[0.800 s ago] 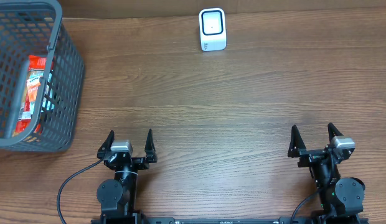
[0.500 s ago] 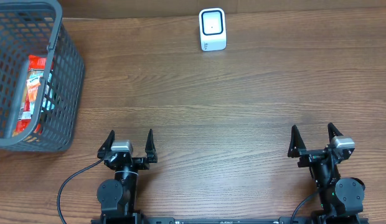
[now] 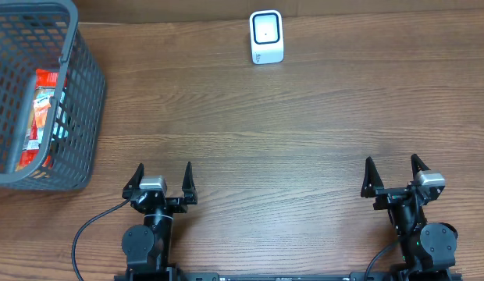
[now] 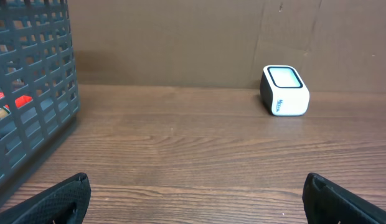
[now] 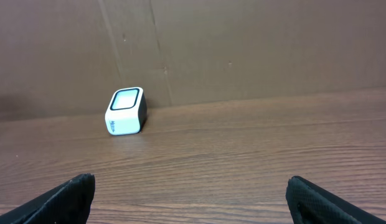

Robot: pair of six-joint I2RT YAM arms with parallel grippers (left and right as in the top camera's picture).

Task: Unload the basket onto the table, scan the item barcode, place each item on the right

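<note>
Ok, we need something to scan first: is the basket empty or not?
Not empty: the basket holds red and orange packets, seen through its open top from overhead.

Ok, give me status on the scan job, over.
Left gripper and right gripper open, empty, at near edge. Red packets in grey basket, untouched. Scanner at far edge. Nothing in the way.
</note>
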